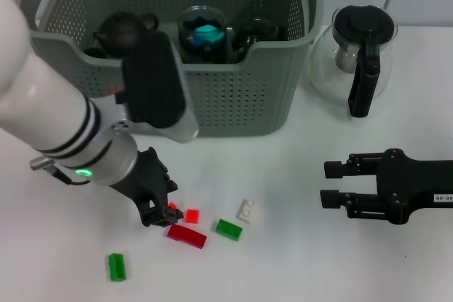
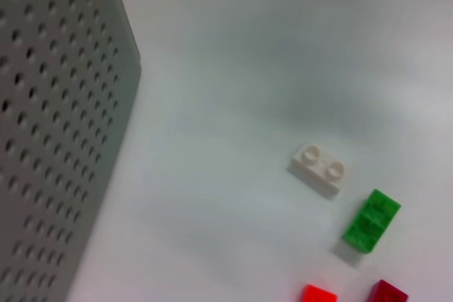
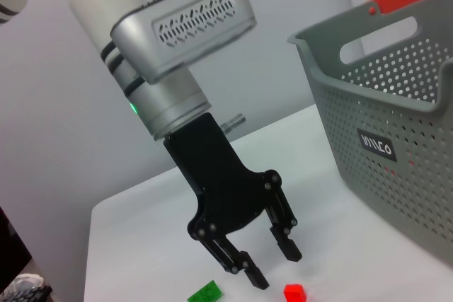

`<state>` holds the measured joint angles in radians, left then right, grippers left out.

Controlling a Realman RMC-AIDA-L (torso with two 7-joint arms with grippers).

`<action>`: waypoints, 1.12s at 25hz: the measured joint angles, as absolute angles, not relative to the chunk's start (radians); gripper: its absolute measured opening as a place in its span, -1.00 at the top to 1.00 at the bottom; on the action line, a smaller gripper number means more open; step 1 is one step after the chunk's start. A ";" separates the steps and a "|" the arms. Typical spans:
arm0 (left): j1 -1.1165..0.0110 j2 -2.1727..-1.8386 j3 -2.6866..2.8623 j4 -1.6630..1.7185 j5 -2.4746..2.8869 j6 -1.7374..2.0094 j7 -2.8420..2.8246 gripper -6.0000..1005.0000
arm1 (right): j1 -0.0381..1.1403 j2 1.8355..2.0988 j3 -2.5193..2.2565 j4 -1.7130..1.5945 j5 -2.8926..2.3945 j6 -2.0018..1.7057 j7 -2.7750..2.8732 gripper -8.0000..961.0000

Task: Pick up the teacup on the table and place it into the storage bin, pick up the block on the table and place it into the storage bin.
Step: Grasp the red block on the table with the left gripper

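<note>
I see my left gripper (image 1: 164, 211) spread partway just over the small red block (image 1: 192, 216), a little way in front of the storage bin (image 1: 233, 97), my right gripper (image 1: 334, 183) spread too, resting off to the bin's right side, holding nothing.

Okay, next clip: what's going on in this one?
The left gripper hangs open just above the scattered blocks, beside the small red block, holding nothing. The right gripper rests open over the table, away from the blocks. The storage bin already holds dark teaware; a glass teapot stands beside it.
</note>
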<state>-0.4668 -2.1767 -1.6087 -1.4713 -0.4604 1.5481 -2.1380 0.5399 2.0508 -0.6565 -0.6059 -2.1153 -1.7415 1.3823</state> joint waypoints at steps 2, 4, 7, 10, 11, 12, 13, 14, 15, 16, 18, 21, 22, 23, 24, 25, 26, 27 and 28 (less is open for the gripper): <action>-0.469 -2.177 -1.576 -1.466 -0.441 1.529 -2.151 0.15 | 0.540 2.051 -0.657 -0.606 -2.115 -1.742 1.383 -0.24; -0.470 -2.177 -1.549 -1.462 -0.418 1.509 -2.167 0.15 | 0.541 2.051 -0.657 -0.606 -2.115 -1.742 1.383 -0.24; -0.470 -2.178 -1.505 -1.450 -0.377 1.480 -2.191 0.15 | 0.541 2.051 -0.657 -0.606 -2.115 -1.742 1.383 -0.24; -0.472 -2.178 -1.478 -1.431 -0.357 1.456 -2.202 0.15 | 0.542 2.051 -0.657 -0.606 -2.115 -1.741 1.383 -0.24; -0.474 -2.178 -1.473 -1.425 -0.354 1.451 -2.204 0.15 | 0.543 2.051 -0.657 -0.606 -2.115 -1.741 1.383 -0.24; -0.476 -2.178 -1.471 -1.421 -0.354 1.448 -2.206 0.15 | 0.543 2.051 -0.657 -0.606 -2.115 -1.740 1.384 -0.24; -0.479 -2.177 -1.469 -1.415 -0.353 1.446 -2.208 0.15 | 0.543 2.051 -0.657 -0.606 -2.115 -1.740 1.384 -0.24; -0.481 -2.177 -1.468 -1.412 -0.353 1.445 -2.209 0.15 | 0.543 2.051 -0.657 -0.606 -2.115 -1.740 1.384 -0.24; -0.482 -2.177 -1.466 -1.411 -0.353 1.444 -2.210 0.15 | 0.543 2.051 -0.657 -0.606 -2.115 -1.739 1.385 -0.24; -0.482 -2.177 -1.464 -1.410 -0.353 1.443 -2.211 0.15 | 0.543 2.051 -0.657 -0.606 -2.115 -1.739 1.385 -0.24; -0.482 -2.177 -1.460 -1.409 -0.352 1.440 -2.211 0.15 | 0.543 2.051 -0.656 -0.606 -2.115 -1.738 1.385 -0.24; -0.483 -2.177 -1.458 -1.401 -0.347 1.429 -2.213 0.15 | 0.543 2.051 -0.657 -0.606 -2.115 -1.737 1.385 -0.24; -0.484 -2.176 -1.457 -1.397 -0.342 1.421 -2.216 0.15 | 0.543 2.051 -0.657 -0.606 -2.115 -1.737 1.385 -0.24; -0.485 -2.176 -1.457 -1.394 -0.336 1.416 -2.218 0.15 | 0.543 2.051 -0.657 -0.606 -2.115 -1.737 1.385 -0.24; -0.486 -2.175 -1.456 -1.389 -0.327 1.409 -2.222 0.15 | 0.543 2.051 -0.657 -0.606 -2.115 -1.737 1.385 -0.24; -0.487 -2.175 -1.456 -1.383 -0.316 1.399 -2.229 0.15 | 0.543 2.051 -0.657 -0.606 -2.115 -1.737 1.385 -0.24; -0.489 -2.175 -1.456 -1.378 -0.309 1.390 -2.234 0.16 | 0.543 2.051 -0.657 -0.606 -2.115 -1.737 1.385 -0.24; -0.490 -2.175 -1.456 -1.374 -0.304 1.384 -2.239 0.16 | 0.543 2.051 -0.657 -0.606 -2.115 -1.737 1.385 -0.24; -0.492 -2.174 -1.457 -1.373 -0.303 1.384 -2.241 0.16 | 0.542 2.051 -0.657 -0.606 -2.115 -1.736 1.385 -0.24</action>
